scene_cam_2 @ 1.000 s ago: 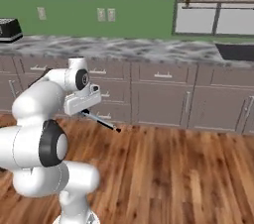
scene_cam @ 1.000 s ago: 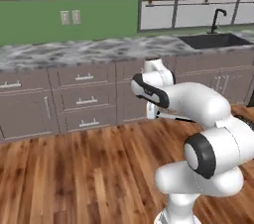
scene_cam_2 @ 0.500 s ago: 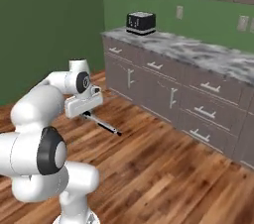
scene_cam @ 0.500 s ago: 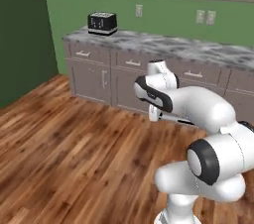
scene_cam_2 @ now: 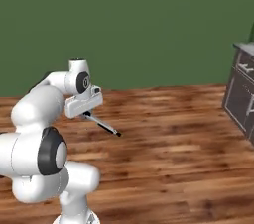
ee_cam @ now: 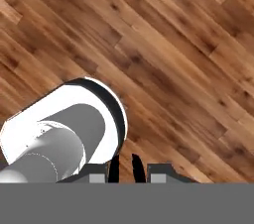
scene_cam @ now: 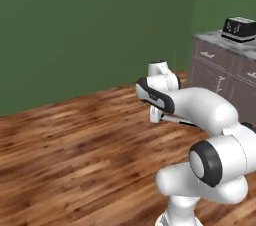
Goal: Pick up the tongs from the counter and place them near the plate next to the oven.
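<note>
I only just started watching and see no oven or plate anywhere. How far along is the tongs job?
The pickup looks done: the gripper is shut on the thin dark metal tongs with black tips, held over the wooden floor. In hand is the carry; the base faces a green wall, with a marbled counter and black toaster off to the side. Left: reaching the plate beside the oven and setting the tongs down.

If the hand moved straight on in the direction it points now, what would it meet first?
The hand, shut on the tongs, points down at the wooden floor. The hand view shows bare planks ahead of the fingertips, so the floor would likely come first, though the tongs' tips would touch before the hand.
</note>
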Tool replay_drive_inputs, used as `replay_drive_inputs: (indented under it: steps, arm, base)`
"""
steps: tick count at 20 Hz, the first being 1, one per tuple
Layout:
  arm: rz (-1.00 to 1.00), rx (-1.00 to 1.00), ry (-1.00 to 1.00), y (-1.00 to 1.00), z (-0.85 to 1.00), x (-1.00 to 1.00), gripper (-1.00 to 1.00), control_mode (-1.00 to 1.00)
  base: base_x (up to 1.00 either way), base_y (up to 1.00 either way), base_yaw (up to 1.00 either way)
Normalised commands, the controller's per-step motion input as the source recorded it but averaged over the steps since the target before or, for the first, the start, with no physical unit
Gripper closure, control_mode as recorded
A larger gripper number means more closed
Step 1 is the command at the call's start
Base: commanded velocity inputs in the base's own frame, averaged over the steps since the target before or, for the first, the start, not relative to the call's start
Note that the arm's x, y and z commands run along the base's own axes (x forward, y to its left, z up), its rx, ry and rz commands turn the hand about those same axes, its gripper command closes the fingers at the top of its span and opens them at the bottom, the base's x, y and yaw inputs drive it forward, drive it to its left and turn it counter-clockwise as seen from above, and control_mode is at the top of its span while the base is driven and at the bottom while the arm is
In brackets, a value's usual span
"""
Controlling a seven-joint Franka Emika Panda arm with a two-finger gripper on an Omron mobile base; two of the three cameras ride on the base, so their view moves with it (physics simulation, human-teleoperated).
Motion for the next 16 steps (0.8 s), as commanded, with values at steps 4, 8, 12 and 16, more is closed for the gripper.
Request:
replay_drive_inputs:
  steps: [4, 8, 12, 16]
  arm:
    - [0.00, 0.00, 0.00, 0.00, 0.00, 0.00, 1.00, 1.00]
    - [0.00, 0.00, 0.00, 0.00, 0.00, 0.00, 1.00, 1.00]
    - [0.00, 0.00, 0.00, 0.00, 0.00, 0.00, 1.00, 1.00]
    - [0.00, 0.00, 0.00, 0.00, 0.00, 0.00, 1.00, 1.00]
  base:
    - [0.00, 0.00, 1.00]
    - [0.01, 0.00, 1.00]
    - [0.12, 0.00, 0.97]
    - [0.45, 0.02, 0.75]
